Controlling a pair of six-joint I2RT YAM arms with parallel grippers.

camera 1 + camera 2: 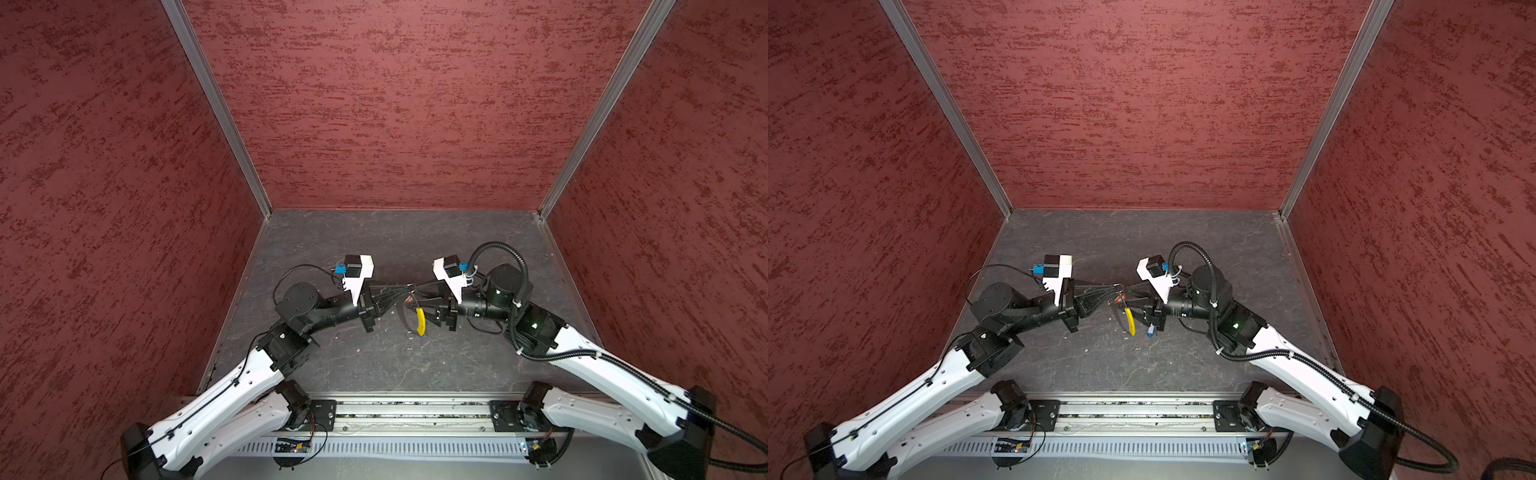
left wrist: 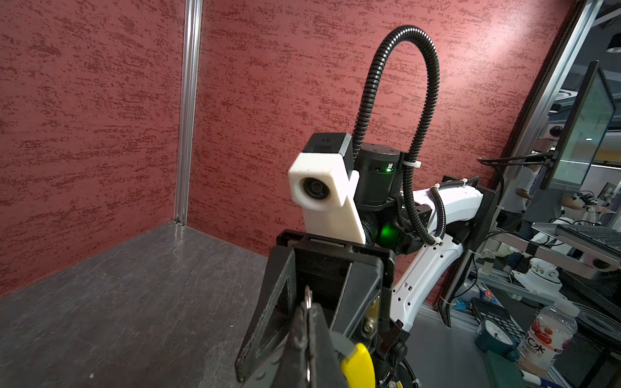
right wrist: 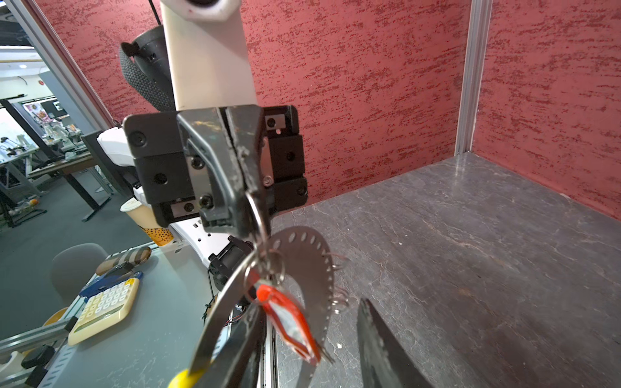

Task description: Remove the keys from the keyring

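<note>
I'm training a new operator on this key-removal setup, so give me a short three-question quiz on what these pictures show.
1. True or false: the red tag is already off the keyring.
2. The curved plastic piece on the keyring is: A green, B yellow, C black.
3. Which gripper is clamped shut on the keyring?

Key: 1 false, it hangs from the keyring. 2 B. 3 the left gripper.
</note>
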